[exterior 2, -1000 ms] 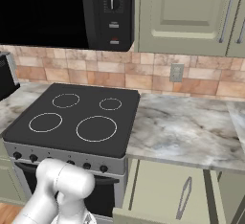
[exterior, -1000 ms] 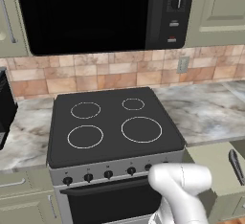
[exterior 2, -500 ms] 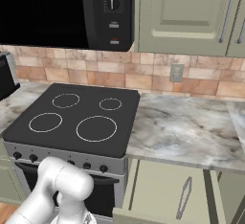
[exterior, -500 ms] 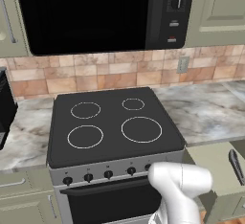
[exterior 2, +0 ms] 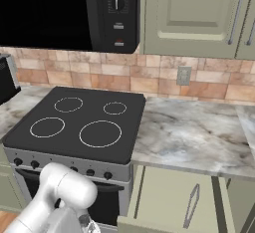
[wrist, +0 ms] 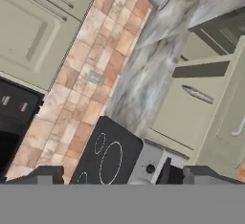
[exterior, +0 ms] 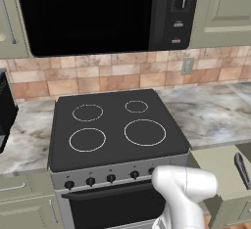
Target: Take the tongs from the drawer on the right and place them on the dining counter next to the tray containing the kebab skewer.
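**Drawer stands open, tongs not yet picked up**

The black glass cooktop [exterior: 117, 127] with four white ring burners fills the centre of the left base view, set into a grey-white marbled kitchen worktop [exterior 2: 194, 135] that runs off to the right. Above it hangs a black microwave [exterior: 98, 12], flanked by sage-green cupboard doors [exterior 2: 191, 15], with a band of terracotta tile backsplash [exterior 2: 149, 80] between them.

At the lower right of the right base view the wide shallow drawer with pale beige inside [exterior 2: 164, 199] is pulled out below the worktop. The slim dark-grey metal tongs [exterior 2: 191, 205] lie flat in it, toward its right side, arms running roughly front to back. In the hand view they show at the right middle of the frame.

The white arm rises at the lower left of the right base view. The two-finger gripper [wrist: 112, 174] sits at the bottom edge of the hand view, its dark fingertips [wrist: 47, 173] set wide apart with nothing between them, well away from the tongs.

As I judge it, the task is early: the drawer is open, but the reach, the grasp, the carry to the dining counter and the placing by the tray are all left.

The microwave panel carries a dial and small marks too blurred to read; no brand or writing is legible.
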Motion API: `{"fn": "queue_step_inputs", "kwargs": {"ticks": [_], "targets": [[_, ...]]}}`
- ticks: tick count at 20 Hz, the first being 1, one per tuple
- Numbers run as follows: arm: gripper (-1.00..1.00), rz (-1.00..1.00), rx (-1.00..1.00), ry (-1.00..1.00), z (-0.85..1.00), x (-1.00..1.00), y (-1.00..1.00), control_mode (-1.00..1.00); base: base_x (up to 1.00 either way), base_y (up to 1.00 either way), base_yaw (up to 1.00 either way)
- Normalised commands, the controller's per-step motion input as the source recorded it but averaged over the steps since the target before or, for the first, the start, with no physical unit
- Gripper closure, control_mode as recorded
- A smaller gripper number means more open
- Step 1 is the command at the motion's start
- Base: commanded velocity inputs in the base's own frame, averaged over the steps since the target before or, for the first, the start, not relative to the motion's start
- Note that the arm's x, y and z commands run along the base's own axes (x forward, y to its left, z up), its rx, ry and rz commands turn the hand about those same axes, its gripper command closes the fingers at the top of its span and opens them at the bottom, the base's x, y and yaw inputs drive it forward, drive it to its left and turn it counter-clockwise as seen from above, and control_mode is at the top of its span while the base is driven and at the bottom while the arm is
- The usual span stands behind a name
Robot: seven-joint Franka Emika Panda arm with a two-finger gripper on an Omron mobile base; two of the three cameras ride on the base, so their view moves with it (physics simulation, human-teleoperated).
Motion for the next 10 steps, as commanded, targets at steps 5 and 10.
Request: {"fn": "queue_step_inputs", "kwargs": {"ticks": [5,10], "targets": [[-1.00,0.00,-0.10,0.07,0.63,0.04,0.27,-1.00,0.00,0.00,0.00],[-1.00,0.00,-0.09,0.07,0.40,0.03,0.25,-1.00,0.00,0.00,0.00]]}}
